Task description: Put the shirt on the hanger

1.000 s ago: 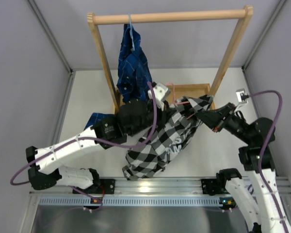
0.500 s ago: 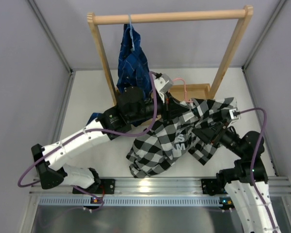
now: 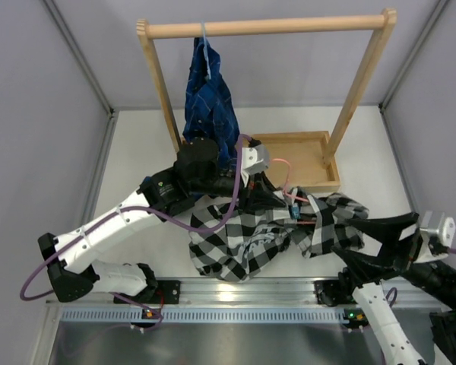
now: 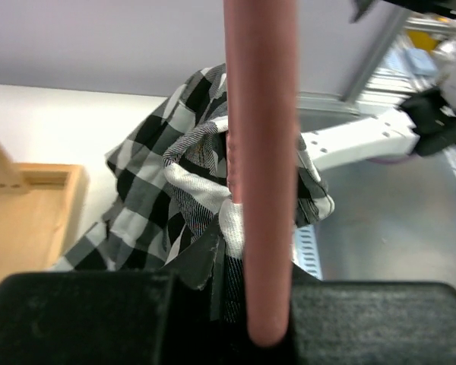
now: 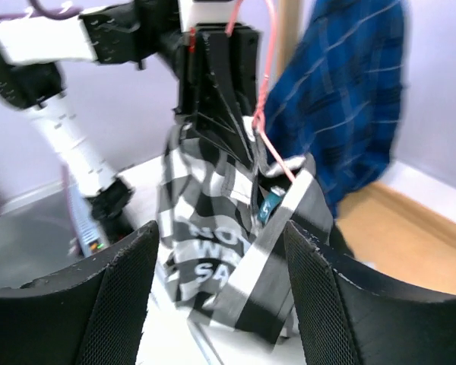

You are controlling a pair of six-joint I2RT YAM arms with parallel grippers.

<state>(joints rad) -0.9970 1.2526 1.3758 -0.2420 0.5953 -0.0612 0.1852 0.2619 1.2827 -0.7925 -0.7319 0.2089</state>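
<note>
The black-and-white checked shirt [image 3: 235, 243] hangs bunched from the pink wire hanger [image 3: 286, 176] over the middle of the table, its lower part resting on the surface. My left gripper [image 3: 267, 192] is shut on the hanger's wire. In the left wrist view the hanger [image 4: 260, 152] runs straight up from the left gripper [image 4: 267, 334], with the shirt [image 4: 159, 175] draped behind it. My right gripper [image 3: 355, 242] is open at the near right, clear of the cloth. Its view shows the right gripper [image 5: 220, 228] empty, the lettered shirt [image 5: 205, 220] beyond and the hanger [image 5: 266, 99] above.
A wooden clothes rack [image 3: 266, 28] spans the back, with a dark blue plaid shirt [image 3: 209, 99] hanging from its bar. A wooden tray [image 3: 304, 152] sits at the rack's foot. A metal rail [image 3: 243, 289] runs along the near edge.
My right gripper opened, let go of the shirt's right side and pulled back to the near right. The freed cloth dropped and bunched under the hanger. The left arm shifted toward the near edge.
</note>
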